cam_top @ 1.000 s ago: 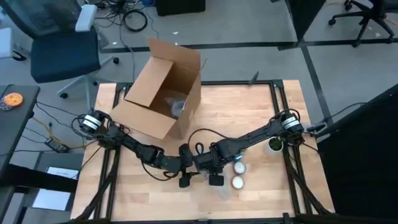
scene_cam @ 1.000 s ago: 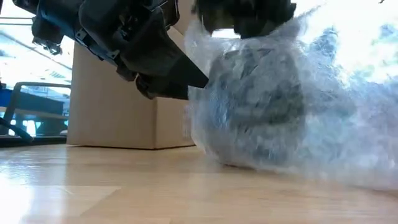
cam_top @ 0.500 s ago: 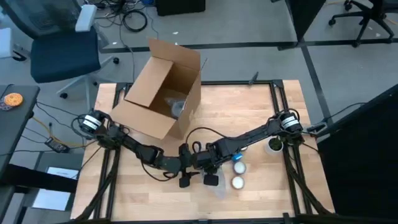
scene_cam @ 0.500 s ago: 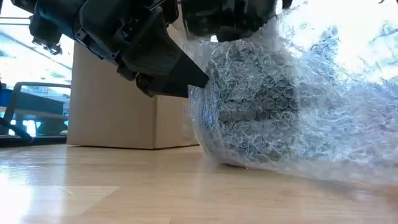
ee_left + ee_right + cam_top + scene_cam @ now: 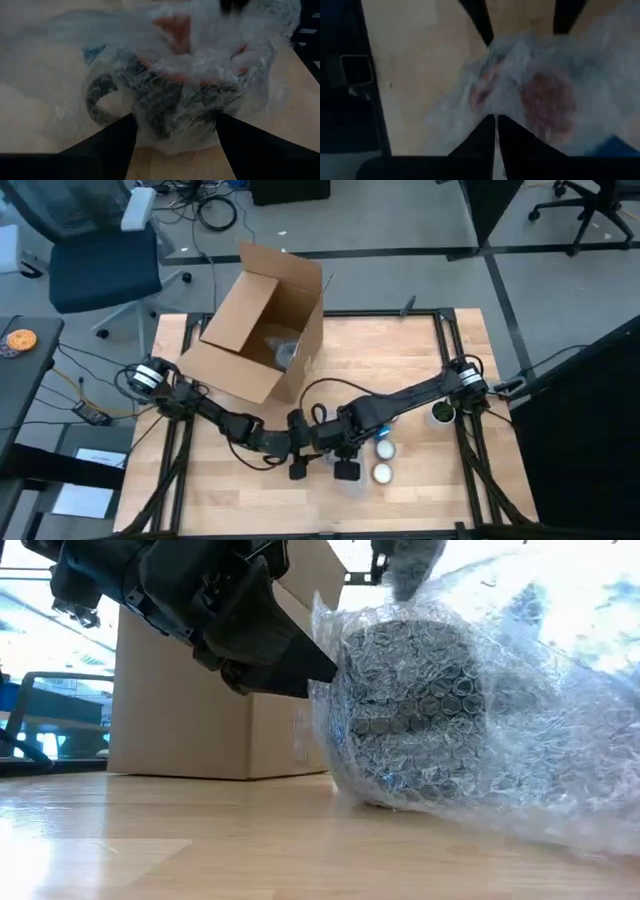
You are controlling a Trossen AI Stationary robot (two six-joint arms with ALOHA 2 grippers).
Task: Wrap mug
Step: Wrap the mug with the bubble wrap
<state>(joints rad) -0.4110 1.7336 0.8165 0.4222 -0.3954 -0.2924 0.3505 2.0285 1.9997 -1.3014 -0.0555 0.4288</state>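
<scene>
1. The mug (image 5: pixel 415 710) stands on the tabletop (image 5: pixel 200 840), swathed in bubble wrap (image 5: pixel 540 760)
2. The left gripper (image 5: pixel 175 127) straddles the wrapped mug, fingers spread wide
3. The right gripper (image 5: pixel 496 131), above, seems pinched nearly closed on the wrap

I work in a robotics lab or office workspace. My wooden table (image 5: pixel 400 360) sits in a black metal frame on grey carpet. Beyond the table: a blue office chair (image 5: pixel 95 255), loose cables (image 5: pixel 215 210), a second chair's wheeled base (image 5: pixel 575 210).
</scene>
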